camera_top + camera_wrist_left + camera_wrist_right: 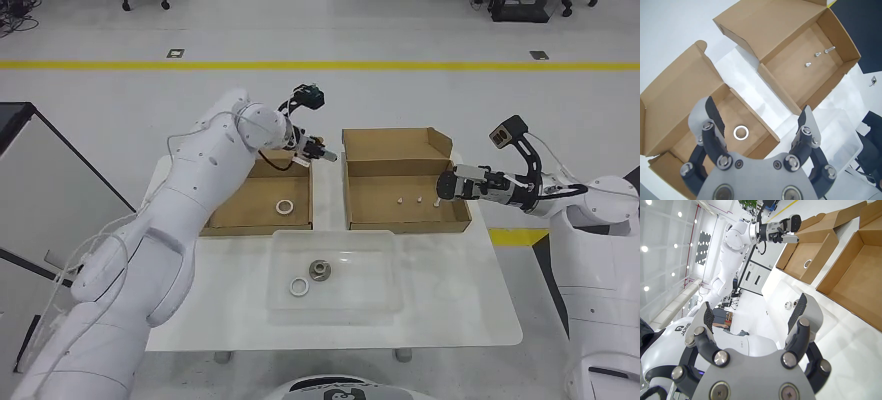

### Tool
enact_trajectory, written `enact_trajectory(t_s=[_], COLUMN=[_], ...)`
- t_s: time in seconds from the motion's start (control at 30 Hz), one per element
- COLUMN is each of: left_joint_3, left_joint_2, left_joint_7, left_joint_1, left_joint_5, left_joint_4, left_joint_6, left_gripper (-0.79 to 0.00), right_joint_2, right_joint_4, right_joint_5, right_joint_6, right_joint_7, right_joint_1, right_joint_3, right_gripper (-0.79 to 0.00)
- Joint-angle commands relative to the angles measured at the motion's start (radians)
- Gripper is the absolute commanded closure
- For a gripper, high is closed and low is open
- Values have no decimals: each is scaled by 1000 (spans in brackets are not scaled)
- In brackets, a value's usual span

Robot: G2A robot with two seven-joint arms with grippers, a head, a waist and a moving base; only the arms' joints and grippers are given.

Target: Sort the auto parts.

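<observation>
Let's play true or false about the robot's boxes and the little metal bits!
1. Three bolts lie in the right cardboard box. True.
2. The left pincer is gripping something. False: it is open and empty.
3. A metal ring lies in the left cardboard box. True.
4. The right pincer is shut. False: it is open.
5. The clear tray holds a white ring and a darker round part. True.

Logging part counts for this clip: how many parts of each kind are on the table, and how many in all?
Bolts: 3
Pale rings: 2
Dark round part: 1
Total: 6
</observation>
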Motion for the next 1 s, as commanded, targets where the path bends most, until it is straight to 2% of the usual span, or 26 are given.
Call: enact_trajectory(t_s=[0.0, 0.13, 0.2, 0.3, 0.37, 0.47, 0.6, 0.97], left_joint_3=[-50, -176, -235, -295, -312, -309, -286, -272], left_joint_2=[39, 117, 147, 176, 188, 199, 206, 209], left_joint_7=[-55, -204, -270, -338, -374, -404, -423, -433], left_joint_1=[74, 275, 376, 497, 554, 614, 656, 666], left_joint_5=[22, 93, 119, 150, 156, 173, 180, 190], left_joint_4=[-185, -577, -743, -921, -996, -1064, -1103, -1125], left_joint_6=[41, 135, 161, 176, 173, 170, 171, 177], left_gripper=[-785, -785, -785, -785, -785, -785, -785, -785], right_joint_2=[0, 0, 0, 0, 0, 0, 0, 0], right_joint_4=[0, 0, 0, 0, 0, 0, 0, 0], right_joint_5=[0, 0, 0, 0, 0, 0, 0, 0], right_joint_6=[0, 0, 0, 0, 0, 0, 0, 0], right_joint_7=[0, 0, 0, 0, 0, 0, 0, 0], right_joint_1=[0, 0, 0, 0, 0, 0, 0, 0], right_joint_3=[0, 0, 0, 0, 0, 0, 0, 0], right_gripper=[-785, -785, -785, -785, -785, -785, -785, -785])
